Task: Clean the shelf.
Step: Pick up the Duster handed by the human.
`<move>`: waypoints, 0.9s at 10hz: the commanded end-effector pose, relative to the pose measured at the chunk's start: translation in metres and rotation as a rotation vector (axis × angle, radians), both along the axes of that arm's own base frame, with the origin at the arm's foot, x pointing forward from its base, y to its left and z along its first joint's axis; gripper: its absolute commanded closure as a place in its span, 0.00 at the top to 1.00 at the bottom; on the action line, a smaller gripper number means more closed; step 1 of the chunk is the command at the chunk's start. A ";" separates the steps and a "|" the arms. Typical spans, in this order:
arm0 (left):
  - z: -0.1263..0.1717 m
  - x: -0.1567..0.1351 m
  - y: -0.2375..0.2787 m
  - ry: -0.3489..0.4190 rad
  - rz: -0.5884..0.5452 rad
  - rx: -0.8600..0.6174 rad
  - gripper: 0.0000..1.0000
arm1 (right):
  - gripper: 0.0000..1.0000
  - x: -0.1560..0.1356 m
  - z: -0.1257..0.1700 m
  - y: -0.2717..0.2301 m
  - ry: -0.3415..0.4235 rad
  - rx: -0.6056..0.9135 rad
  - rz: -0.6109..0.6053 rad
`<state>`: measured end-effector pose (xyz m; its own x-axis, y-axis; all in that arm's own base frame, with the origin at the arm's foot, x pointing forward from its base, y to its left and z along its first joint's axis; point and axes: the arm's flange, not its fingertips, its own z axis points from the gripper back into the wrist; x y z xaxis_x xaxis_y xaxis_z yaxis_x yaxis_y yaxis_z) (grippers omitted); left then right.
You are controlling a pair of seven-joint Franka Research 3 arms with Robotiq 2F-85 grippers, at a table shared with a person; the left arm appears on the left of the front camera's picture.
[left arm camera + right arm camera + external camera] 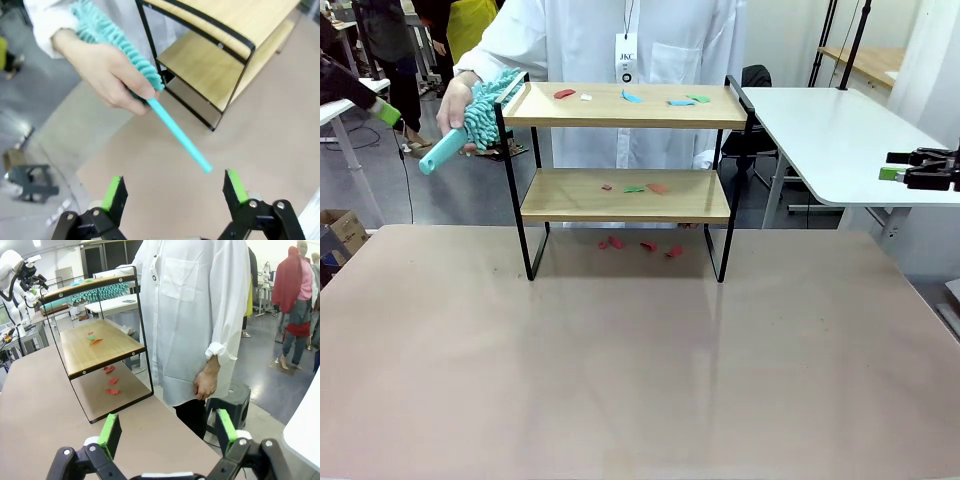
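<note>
shelf (580, 195) stands at the far middle of the bench (620, 360), with scraps (655, 187) on both boards and under it. person's hand (112, 80) holds a teal duster (177, 135) by its fluffy end beside the shelf's left end. the long handle aims at the left pincer (174, 178), tip near the gap between its wide-open fingers, not touching. left arm is much nearer. right pincer (166, 416) is open, empty and well off right. front view shows the top-board scraps; left wrist view shows the handle-to-finger lineup.

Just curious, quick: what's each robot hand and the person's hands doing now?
Left hand: open, empty.
Right hand: open, empty.
Person's raised hand: holds duster.
Person's lowered hand: empty.
</note>
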<state>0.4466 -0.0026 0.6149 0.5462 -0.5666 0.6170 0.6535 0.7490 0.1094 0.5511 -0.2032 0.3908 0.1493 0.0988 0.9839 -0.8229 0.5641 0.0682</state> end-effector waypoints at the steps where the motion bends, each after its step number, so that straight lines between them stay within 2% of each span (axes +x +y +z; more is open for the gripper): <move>1: -0.012 -0.016 -0.028 0.036 0.140 0.038 1.00 | 1.00 0.001 0.003 0.002 -0.004 -0.002 0.003; 3: -0.018 -0.022 -0.041 -0.002 0.221 0.051 1.00 | 1.00 0.001 0.003 0.002 -0.004 -0.002 0.003; 4: -0.012 -0.015 -0.034 0.016 0.114 0.025 1.00 | 1.00 0.001 0.003 0.002 -0.004 -0.002 0.003; 7: -0.012 -0.015 -0.034 0.016 0.114 0.025 1.00 | 1.00 0.001 0.003 0.002 -0.004 -0.002 0.003; 8: -0.016 -0.018 -0.039 0.016 0.135 0.020 1.00 | 1.00 0.001 0.003 0.002 -0.004 -0.002 0.003; 9: -0.020 -0.017 -0.048 -0.019 0.202 0.033 1.00 | 1.00 0.001 0.003 0.002 -0.004 -0.002 0.003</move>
